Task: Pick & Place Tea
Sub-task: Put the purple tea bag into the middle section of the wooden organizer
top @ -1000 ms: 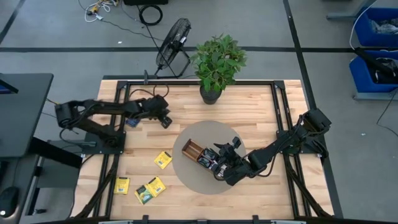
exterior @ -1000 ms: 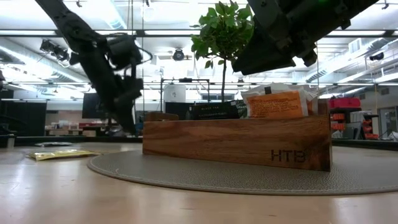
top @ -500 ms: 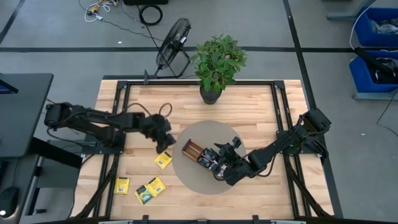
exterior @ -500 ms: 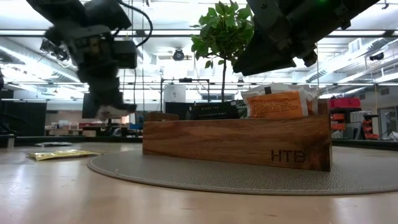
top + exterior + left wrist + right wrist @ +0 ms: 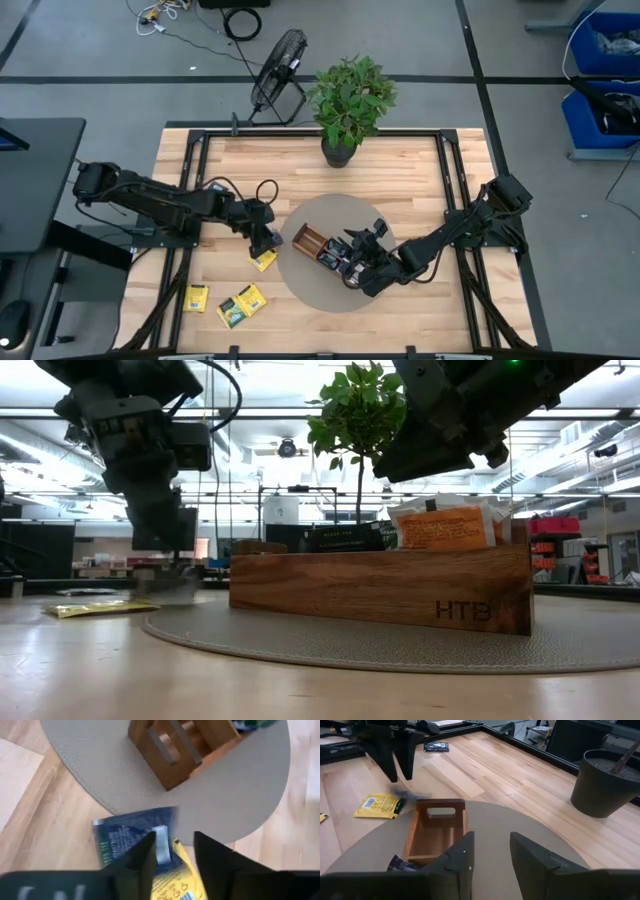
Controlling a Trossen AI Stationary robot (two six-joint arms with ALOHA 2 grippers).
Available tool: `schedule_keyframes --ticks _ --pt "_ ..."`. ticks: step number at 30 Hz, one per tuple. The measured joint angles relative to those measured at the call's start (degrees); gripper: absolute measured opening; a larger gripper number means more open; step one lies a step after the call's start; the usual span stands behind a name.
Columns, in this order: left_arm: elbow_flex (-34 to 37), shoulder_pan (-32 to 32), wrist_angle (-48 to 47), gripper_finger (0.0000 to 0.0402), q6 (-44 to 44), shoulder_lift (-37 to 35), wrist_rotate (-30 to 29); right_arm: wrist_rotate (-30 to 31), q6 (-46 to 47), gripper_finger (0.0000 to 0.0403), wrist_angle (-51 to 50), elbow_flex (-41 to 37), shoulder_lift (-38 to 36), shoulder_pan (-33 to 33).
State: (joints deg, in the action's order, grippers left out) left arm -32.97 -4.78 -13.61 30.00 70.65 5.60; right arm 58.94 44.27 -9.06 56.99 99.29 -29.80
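Note:
My left gripper [image 5: 266, 240] is open and hangs low over the mat's left rim. A dark navy sachet [image 5: 131, 840] is in the air, blurred, just below its fingers, near a yellow sachet [image 5: 176, 881] on the table. The wooden divided tray [image 5: 322, 249] rests on a round grey mat [image 5: 335, 212]. It holds an orange-and-white sachet [image 5: 445, 526] and dark ones [image 5: 345, 538] standing on edge, and its end compartment [image 5: 435, 832] is bare. My right gripper [image 5: 490, 857] is open, hovering above the tray's other end. Another navy sachet [image 5: 436, 746] lies flat farther off.
Three more sachets [image 5: 196, 297] [image 5: 241, 305] lie near the table's near-left corner. A potted plant [image 5: 342, 148] stands at the far edge, behind the mat. Black frame rails [image 5: 190, 150] run along the table's sides. Bare wood shows right of the mat.
My left gripper travelled from the table's far-left part toward the near edge and the tray, carrying a navy sachet, and stayed low. The sachet has left its fingers and is still in the air near the yellow sachet by the mat's rim. My right arm kept still.

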Motion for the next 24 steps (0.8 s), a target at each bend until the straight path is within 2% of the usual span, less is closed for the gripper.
schedule_keyframes --ticks 5,8,11,13,17,20,24 --pt "0.00 0.13 -0.17 0.0203 -0.67 -0.04 4.88 0.00 -0.02 0.0135 0.00 0.00 0.00 -0.02" --pt "-0.09 0.11 -3.76 0.0226 -1.08 -0.04 3.63 -0.01 -0.14 0.0135 -0.02 0.00 0.00 -0.02" --pt "-0.07 0.31 -7.58 0.0235 -0.95 -0.04 -3.32 -0.02 -0.13 0.0135 -0.02 0.00 0.00 -0.02" --pt "-0.07 1.13 -8.65 0.0235 -0.81 -0.04 -5.66 0.00 -0.13 0.0135 0.00 0.00 0.00 -0.02" --pt "-0.07 2.76 -8.58 0.0236 -0.66 0.25 -7.06 0.00 0.24 0.0135 0.02 0.00 0.00 -0.02" --pt "-0.02 3.63 -9.34 0.0236 -0.74 2.40 -8.64 0.00 0.24 0.0135 0.03 0.00 0.00 -0.02" --pt "-0.02 4.36 -9.28 0.0236 -0.92 7.03 -7.84 0.00 0.24 0.0135 0.22 0.00 0.00 -0.02"
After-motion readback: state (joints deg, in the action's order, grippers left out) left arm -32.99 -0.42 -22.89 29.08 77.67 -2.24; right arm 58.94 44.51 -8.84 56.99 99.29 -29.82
